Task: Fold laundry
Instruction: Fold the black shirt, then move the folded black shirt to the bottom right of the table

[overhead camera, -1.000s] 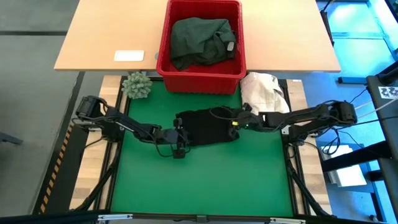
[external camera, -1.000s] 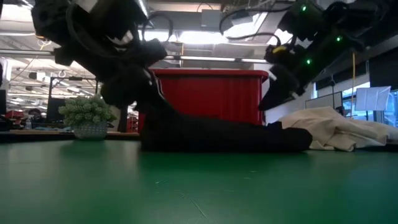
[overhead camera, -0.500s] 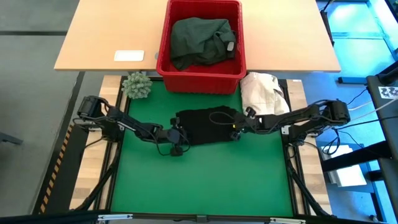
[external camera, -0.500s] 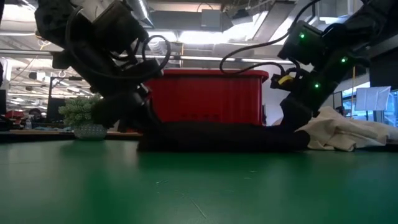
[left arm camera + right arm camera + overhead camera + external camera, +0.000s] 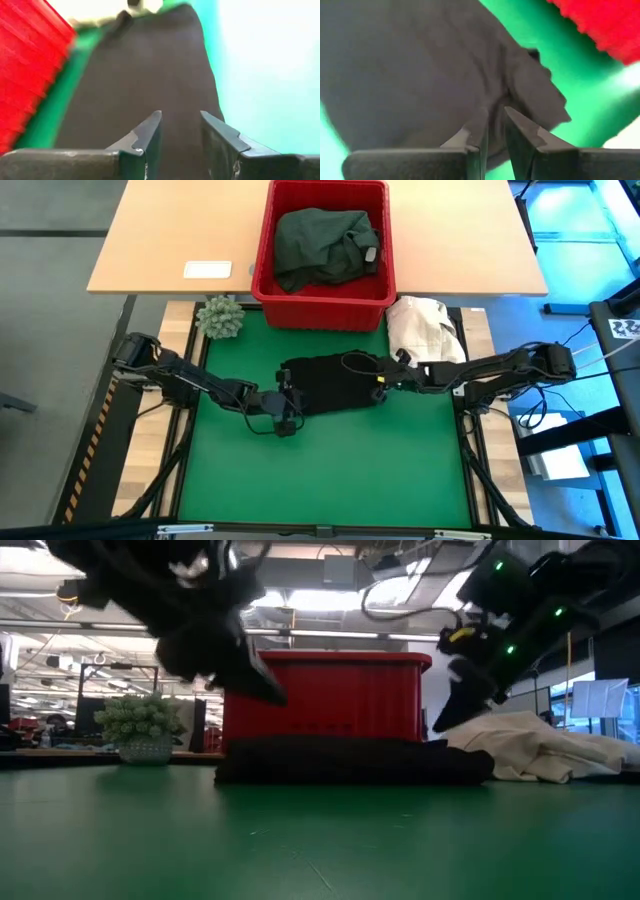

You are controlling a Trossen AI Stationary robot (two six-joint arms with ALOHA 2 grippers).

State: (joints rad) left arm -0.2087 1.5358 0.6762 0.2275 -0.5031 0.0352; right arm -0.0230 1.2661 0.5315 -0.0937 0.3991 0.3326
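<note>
The black garment (image 5: 333, 382) lies flat on the green surface (image 5: 330, 470) before the red basket (image 5: 322, 308), soft and light I think, best taken at its edges, where the left tool (image 5: 283, 402) stands apart and the right tool (image 5: 383, 382) is nearly together, neither holding cloth.
</note>
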